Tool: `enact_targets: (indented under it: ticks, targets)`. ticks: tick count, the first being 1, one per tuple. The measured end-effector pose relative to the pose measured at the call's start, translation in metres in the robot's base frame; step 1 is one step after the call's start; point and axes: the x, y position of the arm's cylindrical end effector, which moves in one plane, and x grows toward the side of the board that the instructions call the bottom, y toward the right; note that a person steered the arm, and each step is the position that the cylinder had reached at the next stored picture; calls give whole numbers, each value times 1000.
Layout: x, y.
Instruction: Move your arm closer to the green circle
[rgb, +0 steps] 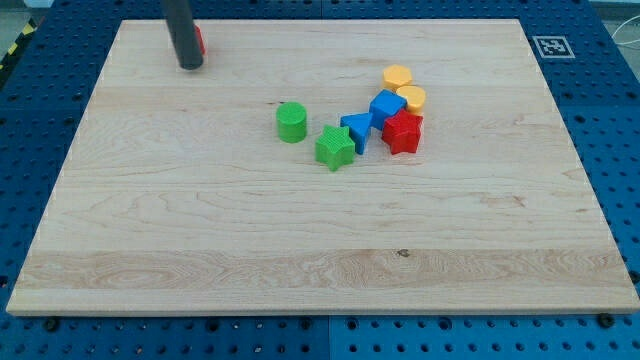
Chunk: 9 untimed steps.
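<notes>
Resting far left, my tip (190, 66) (a bare rod, no claw) stands well apart from the green circle (291, 121): light, rigid, probably slides easily.

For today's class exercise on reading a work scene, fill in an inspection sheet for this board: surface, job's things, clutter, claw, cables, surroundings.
Surface: wooden board, flat, light grain.
Job's things: green circle near the middle; my tip at the view's top left, well apart from it.
Clutter: green star, blue triangle, blue cube, red block, two yellow blocks, clustered right of the circle; a red block partly hidden behind the rod.
Claw: nothing seen; a rod only.
Cables: a thin pale one at the top right corner, beyond the table.
Surroundings: blue perforated table; marker tag.
</notes>
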Motion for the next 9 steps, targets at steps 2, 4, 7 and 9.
enact_targets:
  ticks: [2,4,7,9]
  targets:
    - [-18,-2]
    - [11,8]
    - [19,21]
    - [23,45]
